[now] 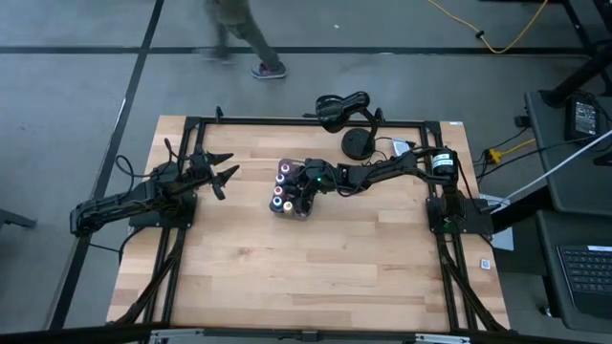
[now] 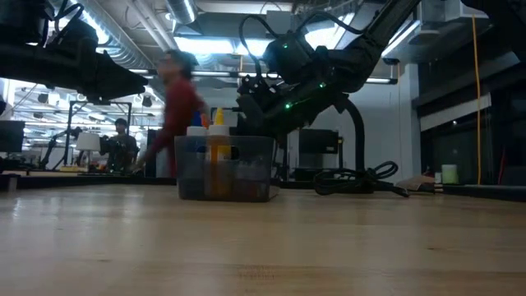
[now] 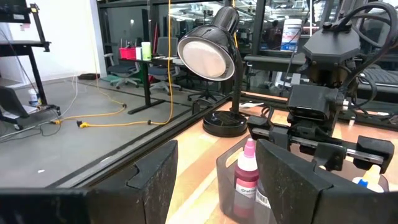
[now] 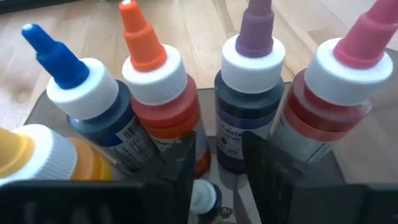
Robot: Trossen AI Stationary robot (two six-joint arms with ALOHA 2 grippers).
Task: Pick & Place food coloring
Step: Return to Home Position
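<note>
The food coloring bottles [image 1: 283,189] stand upright and packed together inside the gray bin [image 2: 261,171], near the middle of the wooden table [image 1: 316,277]. The right gripper [image 1: 304,189] hangs directly over the bin with its fingers apart, pinching nothing. In its wrist view the blue tip [image 4: 55,53], orange tip [image 4: 138,32], purple tip [image 4: 259,22] and pink tip [image 4: 373,31] stand in a row just ahead, and a smaller cap [image 4: 204,198] sits low in the gap between the fingers. The left gripper [image 1: 226,176] is held above the table's left side, well apart from the bin, with its fingers spread wide and empty. A black desk lamp [image 3: 208,46] stands at the far edge.
</note>
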